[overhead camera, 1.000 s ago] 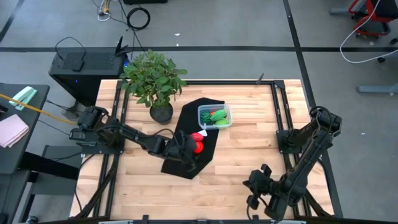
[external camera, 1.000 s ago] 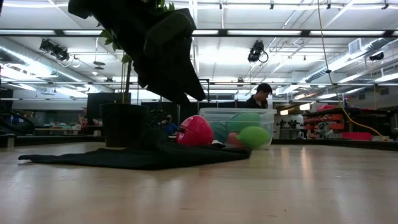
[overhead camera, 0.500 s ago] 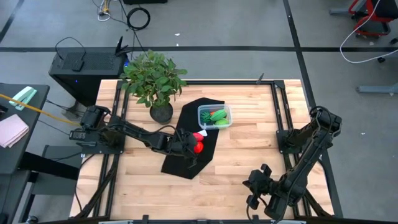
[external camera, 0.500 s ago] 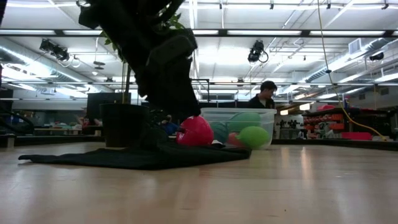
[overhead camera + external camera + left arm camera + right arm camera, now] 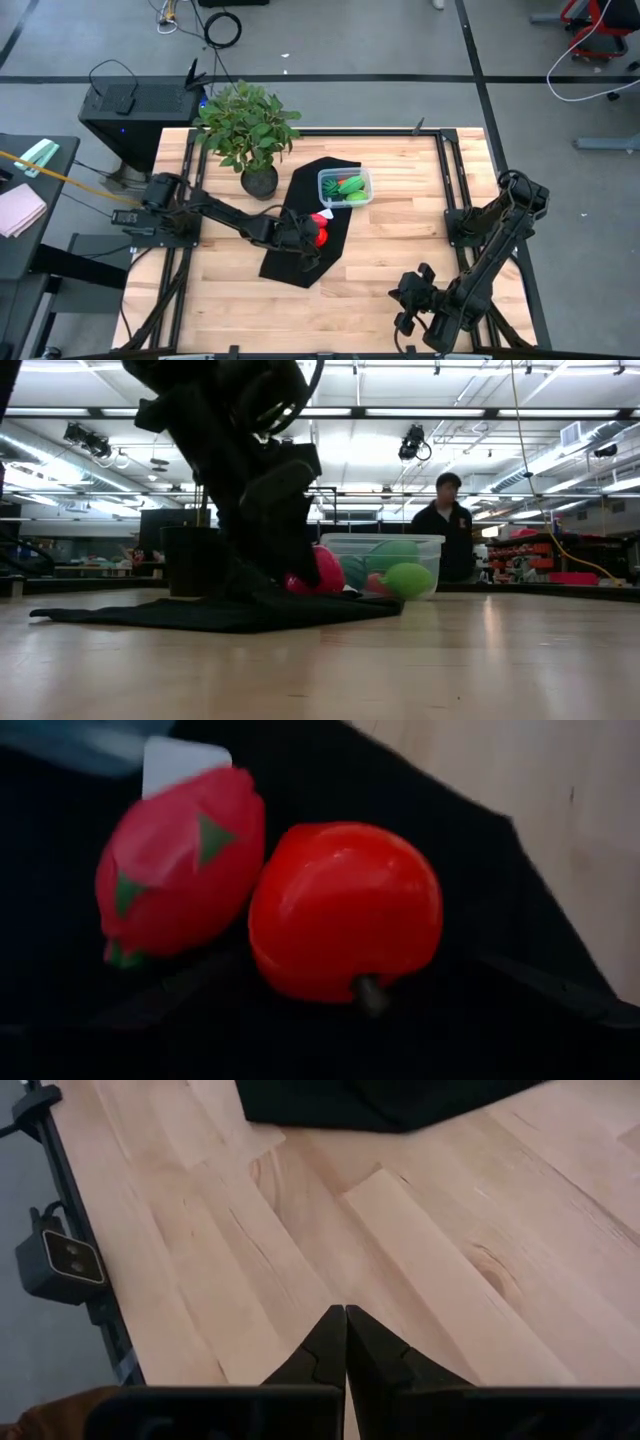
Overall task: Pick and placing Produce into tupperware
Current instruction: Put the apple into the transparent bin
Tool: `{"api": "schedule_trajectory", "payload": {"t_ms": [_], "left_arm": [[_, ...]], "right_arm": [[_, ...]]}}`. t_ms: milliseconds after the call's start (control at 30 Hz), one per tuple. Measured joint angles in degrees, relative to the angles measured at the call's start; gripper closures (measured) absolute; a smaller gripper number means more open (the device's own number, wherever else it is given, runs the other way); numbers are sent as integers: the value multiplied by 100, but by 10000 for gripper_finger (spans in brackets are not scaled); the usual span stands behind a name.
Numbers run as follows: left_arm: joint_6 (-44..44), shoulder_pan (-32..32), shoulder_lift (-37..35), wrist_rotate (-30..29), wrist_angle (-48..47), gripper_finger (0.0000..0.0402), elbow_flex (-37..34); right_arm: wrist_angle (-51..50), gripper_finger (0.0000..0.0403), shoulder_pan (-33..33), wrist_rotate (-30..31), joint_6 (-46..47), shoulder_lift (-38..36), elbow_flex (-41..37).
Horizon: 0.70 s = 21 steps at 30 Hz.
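1. The left gripper [image 5: 303, 240] is down on the black cloth [image 5: 290, 262], right at the two red fruits; its fingers are apart.
2. The tomato [image 5: 345, 908] touches the dragon fruit, both near the tub [image 5: 345, 187], which holds green and orange pieces.
3. Best to straddle only the tomato, close gently, lift straight up.
4. The right gripper [image 5: 345, 1342] waits, fingers together, over bare wood well away from the tub.

Two red toy fruits [image 5: 345, 910] lie touching on the black cloth [image 5: 300, 262] just beside the clear tupperware [image 5: 345, 188], which holds green and orange produce [image 5: 348, 186].
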Motion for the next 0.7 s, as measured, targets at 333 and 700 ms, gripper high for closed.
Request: {"api": "schedule_trajectory", "payload": {"t_ms": [333,700], "left_arm": [[-421,16,103,-114,258,49,-3],[-443,179,99,-167,629,49,2]], "right_arm": [[-1,392,-1,-1,-2,0,0],[-1,392,-1,-1,-3,0,0]]}}
